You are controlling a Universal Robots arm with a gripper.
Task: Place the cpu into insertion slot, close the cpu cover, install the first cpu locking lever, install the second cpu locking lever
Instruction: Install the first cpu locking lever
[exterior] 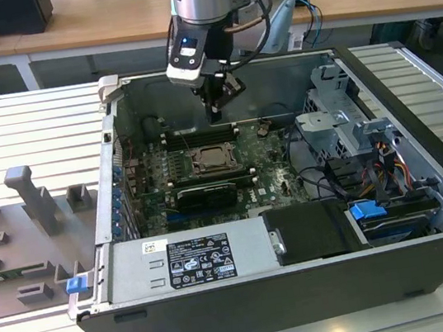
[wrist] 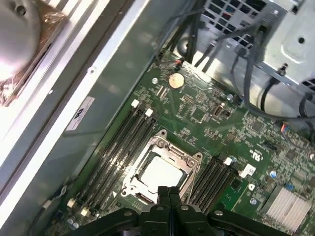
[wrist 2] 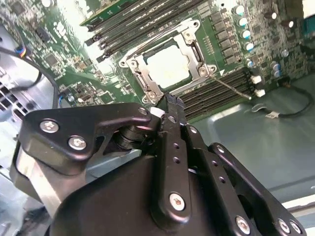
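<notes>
My gripper [wrist 2: 172,102], pinched together on nothing, hovers above the cpu [wrist: 160,172] seated in the insertion slot [wrist: 139,195] under the flat cpu cover [wrist: 189,158]; likely light, stiff, fragile, so edges only.

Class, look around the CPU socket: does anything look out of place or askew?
Yes: a thin metal lever juts from a corner of the cpu cover, slanting across the memory slots instead of lying alongside the frame. The cpu itself sits flat.

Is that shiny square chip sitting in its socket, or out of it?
In. In both wrist views the cpu lies flat inside the insertion slot, with the cpu cover folded down around it.
</notes>
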